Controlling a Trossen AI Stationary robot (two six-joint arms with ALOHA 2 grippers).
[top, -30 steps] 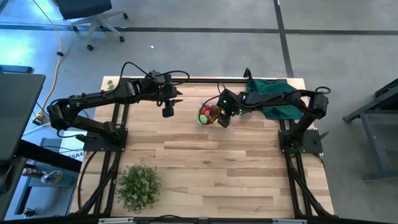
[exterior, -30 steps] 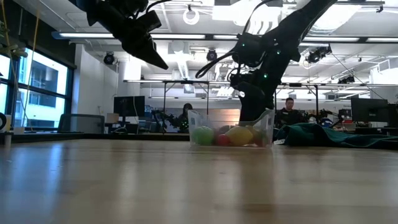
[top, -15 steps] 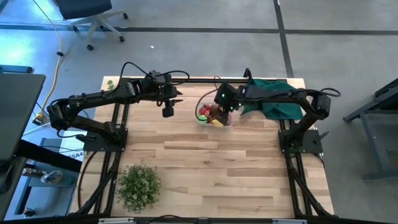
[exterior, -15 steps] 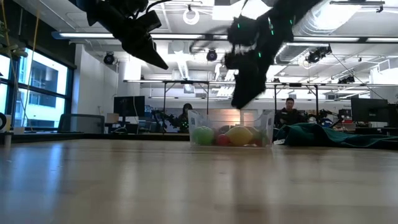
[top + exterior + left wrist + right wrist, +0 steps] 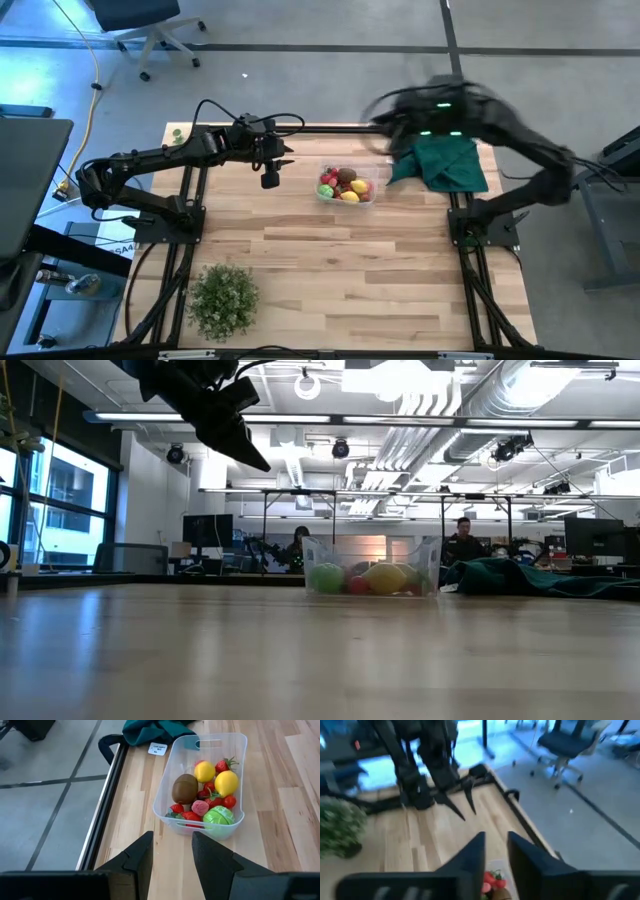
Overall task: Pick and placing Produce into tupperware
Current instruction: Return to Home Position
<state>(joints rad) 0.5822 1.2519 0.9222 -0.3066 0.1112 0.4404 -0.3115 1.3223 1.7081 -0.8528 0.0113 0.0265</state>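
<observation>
Produce [image 5: 205, 795] sits in tupperware [image 5: 166, 775]; left gripper [image 5: 172, 840] hovers near (right gripper [image 5: 496, 839] blurred)

Clear tupperware [image 5: 235, 742] with red strawberries [image 5: 222, 766], yellow lemons [image 5: 226, 782], brown kiwi [image 5: 184, 788], green ball [image 5: 218, 816], pink peach [image 5: 200, 807]. Cloth [image 5: 447, 163] dark green. Worktop [image 5: 340, 260] pale wood, striped in planks. Plant [image 5: 222, 298] mid-green. Left hand [image 5: 171, 837] matte black. Floor [image 5: 300, 90] grey, crossed by dark seam lines.

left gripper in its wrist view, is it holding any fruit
No, the left gripper is open with nothing in it, and the produce lies in the tupperware ahead of it.
</observation>
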